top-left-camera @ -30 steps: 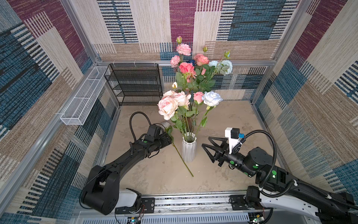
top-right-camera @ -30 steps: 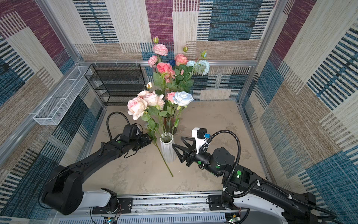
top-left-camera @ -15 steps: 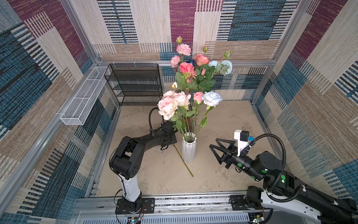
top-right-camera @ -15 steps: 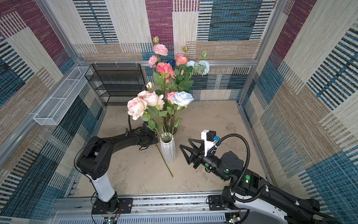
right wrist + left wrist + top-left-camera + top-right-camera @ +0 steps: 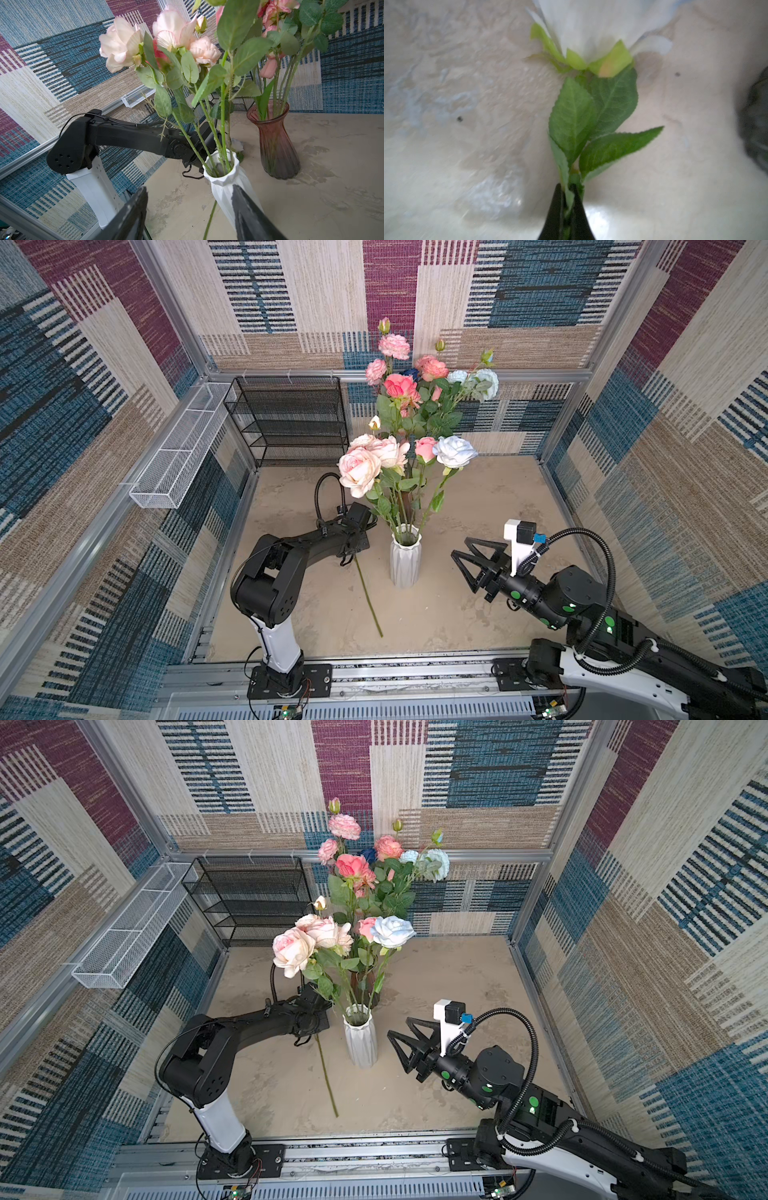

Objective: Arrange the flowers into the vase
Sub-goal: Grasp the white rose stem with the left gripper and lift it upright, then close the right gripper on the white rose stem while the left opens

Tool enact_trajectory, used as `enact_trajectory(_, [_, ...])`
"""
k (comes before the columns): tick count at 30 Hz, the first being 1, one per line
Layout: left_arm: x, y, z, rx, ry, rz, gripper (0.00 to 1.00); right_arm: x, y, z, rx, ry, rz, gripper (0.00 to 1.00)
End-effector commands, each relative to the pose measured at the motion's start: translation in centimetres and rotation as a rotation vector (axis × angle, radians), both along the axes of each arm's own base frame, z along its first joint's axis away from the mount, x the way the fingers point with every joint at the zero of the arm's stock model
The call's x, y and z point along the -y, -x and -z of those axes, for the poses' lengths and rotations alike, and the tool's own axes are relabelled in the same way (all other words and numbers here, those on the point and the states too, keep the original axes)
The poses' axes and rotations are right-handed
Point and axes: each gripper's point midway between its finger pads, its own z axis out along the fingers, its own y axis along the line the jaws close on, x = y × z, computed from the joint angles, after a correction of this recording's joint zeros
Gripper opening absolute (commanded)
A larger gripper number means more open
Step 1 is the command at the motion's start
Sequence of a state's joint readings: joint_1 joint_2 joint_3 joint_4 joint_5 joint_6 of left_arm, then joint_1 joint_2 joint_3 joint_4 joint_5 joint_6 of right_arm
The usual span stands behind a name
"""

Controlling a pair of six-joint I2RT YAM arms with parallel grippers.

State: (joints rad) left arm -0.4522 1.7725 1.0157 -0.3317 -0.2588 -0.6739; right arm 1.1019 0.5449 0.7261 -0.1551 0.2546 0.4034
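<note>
A white ribbed vase (image 5: 405, 558) (image 5: 226, 187) stands mid-table and holds pink roses (image 5: 359, 466) and a pale blue rose (image 5: 455, 451). One more flower lies on the table to its left. Its long green stem (image 5: 368, 597) (image 5: 326, 1077) runs toward the front edge, and its pale head (image 5: 236, 145) lies to the left of the vase. My left gripper (image 5: 568, 191) is shut on that stem just below the leaves (image 5: 572, 116). In both top views the arm itself hides its jaws. My right gripper (image 5: 459, 546) (image 5: 189, 188) hovers open to the right of the vase, holding nothing.
A dark red glass vase (image 5: 274, 141) with pink, peach and pale blue flowers (image 5: 401, 389) stands behind the white one. A black mesh shelf (image 5: 291, 418) stands at the back left. A white wire basket (image 5: 178, 456) hangs on the left wall.
My left gripper has closed on the lying flower's stem while that arm folded in toward its base. My right arm has drawn back to the right, still open.
</note>
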Motion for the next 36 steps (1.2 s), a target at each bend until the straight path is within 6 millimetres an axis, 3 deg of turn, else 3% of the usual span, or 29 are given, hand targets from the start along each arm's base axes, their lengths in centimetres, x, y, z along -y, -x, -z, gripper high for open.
enact_trajectory(1, [-2.3, 2.4, -0.9, -0.033, -0.082, 0.005, 0.0, 0.2, 0.0, -0.4, 0.001, -0.021, 0.006, 0.66])
enact_trajectory(6, [-3.9, 4.5, -5.2, 0.072, -0.077, 0.002, 0.0, 0.4, 0.1, -0.7, 0.004, -0.026, 0.007, 0.66])
enact_trajectory(11, [-4.7, 7.1, -11.9, 0.249, 0.04, 0.002, 0.0, -0.7, 0.6, -1.3, 0.026, -0.009, -0.05, 0.67])
enact_trajectory(21, [-6.6, 13.6, -30.9, 0.737, 0.283, 0.067, 0.0, -4.7, 2.0, -2.8, 0.079, 0.028, -0.225, 0.67])
enact_trajectory(28, [-2.3, 18.6, -42.2, 1.025, 0.545, 0.42, 0.0, -7.4, 4.5, -5.9, 0.161, 0.037, -0.422, 0.69])
enact_trajectory(33, [-0.5, 22.3, -48.1, 1.163, 0.68, 0.612, 0.0, -10.3, 5.8, -7.8, 0.178, 0.053, -0.568, 0.69])
enact_trajectory(36, [0.6, 24.3, -50.6, 1.219, 0.761, 0.728, 0.0, -12.5, 6.8, -9.0, 0.195, 0.043, -0.664, 0.7])
